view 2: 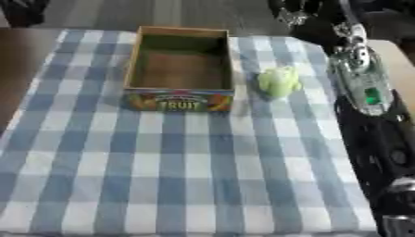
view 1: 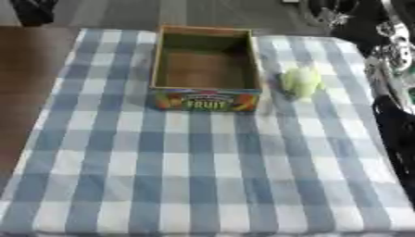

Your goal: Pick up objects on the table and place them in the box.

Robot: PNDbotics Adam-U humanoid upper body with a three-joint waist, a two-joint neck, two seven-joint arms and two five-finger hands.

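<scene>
Fruit (view 2: pixel 279 82), pale green, is sitting on the checked worktop (view 1: pixel 203 176) just right of the open box (view 1: pixel 206 69); right arm (view 2: pixel 365 92) is stretching along the right edge, its hand's state impossible to tell.

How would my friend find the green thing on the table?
Look at the blue and white checked tablecloth. Find the open cardboard box with FRUIT printed on its front. Just to its right, outside it, sits a pale green lumpy object, the only loose thing on the cloth.

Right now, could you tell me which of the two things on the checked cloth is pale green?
The small rounded object, lying on the cloth just right of the box. The box is brown cardboard with a colourful "FRUIT" label on its front, and it holds nothing.
</scene>
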